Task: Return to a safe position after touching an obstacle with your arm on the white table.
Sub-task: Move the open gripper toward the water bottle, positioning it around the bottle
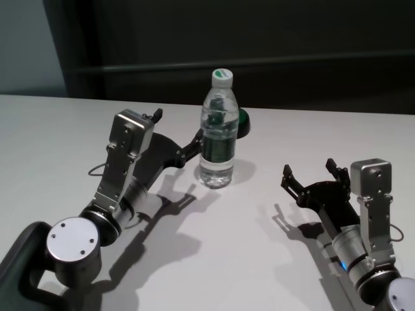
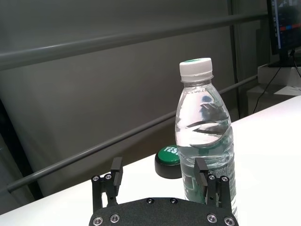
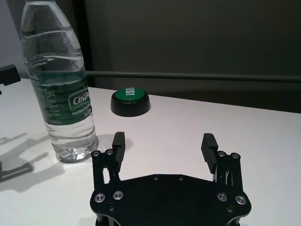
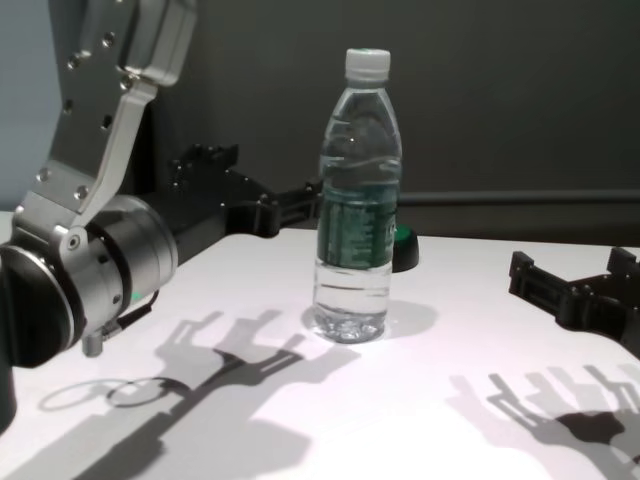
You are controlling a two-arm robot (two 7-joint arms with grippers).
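The obstacle, a tall clear water bottle (image 1: 217, 129) with a white cap and dark green label, stands upright mid-table on the white table (image 1: 259, 259). My left gripper (image 1: 176, 127) is open and empty just to the bottle's left, held above the table. One fingertip (image 1: 196, 138) lies at the bottle's side, touching it or nearly so. In the left wrist view the bottle (image 2: 204, 136) rises right behind one finger (image 2: 201, 169). My right gripper (image 1: 308, 168) is open and empty, well apart to the bottle's right. The bottle also shows in the right wrist view (image 3: 61, 84) and the chest view (image 4: 357, 200).
A small low black round button with a green top (image 1: 242, 123) sits just behind the bottle on its right, also in the right wrist view (image 3: 130, 101). The table's far edge runs behind it, with a dark wall and rail beyond.
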